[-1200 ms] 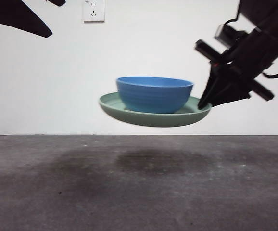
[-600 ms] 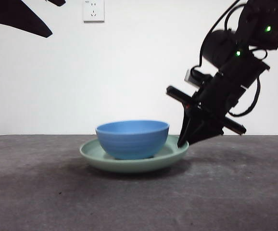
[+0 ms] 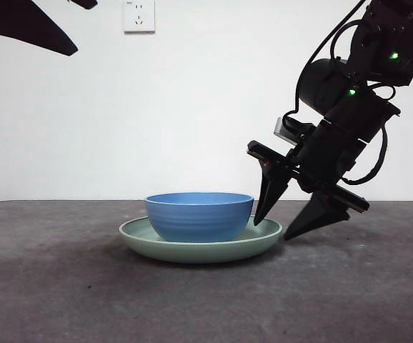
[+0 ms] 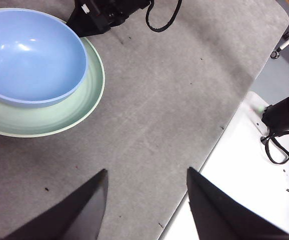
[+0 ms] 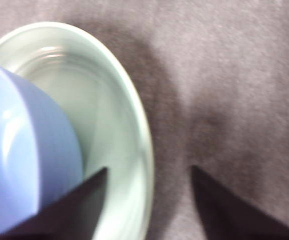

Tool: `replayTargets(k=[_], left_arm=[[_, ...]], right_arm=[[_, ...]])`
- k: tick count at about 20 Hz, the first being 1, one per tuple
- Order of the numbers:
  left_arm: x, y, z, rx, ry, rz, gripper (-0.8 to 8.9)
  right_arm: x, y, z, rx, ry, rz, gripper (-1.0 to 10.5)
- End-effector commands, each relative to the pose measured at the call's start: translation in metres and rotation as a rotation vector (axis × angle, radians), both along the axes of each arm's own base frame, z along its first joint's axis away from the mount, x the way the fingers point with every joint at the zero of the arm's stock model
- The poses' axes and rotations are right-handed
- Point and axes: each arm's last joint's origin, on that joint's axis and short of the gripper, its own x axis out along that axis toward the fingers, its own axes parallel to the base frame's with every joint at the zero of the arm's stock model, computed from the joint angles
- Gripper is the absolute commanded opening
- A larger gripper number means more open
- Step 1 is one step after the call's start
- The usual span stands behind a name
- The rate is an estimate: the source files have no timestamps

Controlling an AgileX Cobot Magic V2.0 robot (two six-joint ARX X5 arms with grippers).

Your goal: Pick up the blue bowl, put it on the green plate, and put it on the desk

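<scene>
The desk (image 3: 206, 300) carries the green plate (image 3: 201, 243), which rests flat at centre with the blue bowl (image 3: 199, 216) seated inside it. The right gripper (image 3: 286, 221) stands at the plate's right edge, jaws spread wide and holding nothing: one jaw lies over the rim beside the bowl, the other outside the rim above the desk. The plate rim therefore sits between the jaws, so any withdrawal should run up and to the right, clear of it. The left gripper (image 4: 147, 192) waits high at far left, jaws apart and empty, well away from the plate.
</scene>
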Motion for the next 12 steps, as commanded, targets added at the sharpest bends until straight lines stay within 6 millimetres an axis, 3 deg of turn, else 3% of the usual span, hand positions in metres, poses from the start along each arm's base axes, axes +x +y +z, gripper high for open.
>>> replayTargets(k=[1,6,12], left_arm=[[0.001,-0.002,0.002,-0.007,-0.006,-0.012,2.49],[0.001,-0.002,0.003,-0.007,-0.008,-0.012,2.49],[0.001,-0.002,0.003,-0.007,-0.007,-0.012,2.50]], right_arm=[[0.002,0.000,0.007,-0.047,-0.020,-0.039,3.3],[-0.015,-0.017,0.056,-0.141,-0.152,-0.026,3.3],[-0.073,-0.033,0.136,-0.142,-0.333,0.082,3.3]])
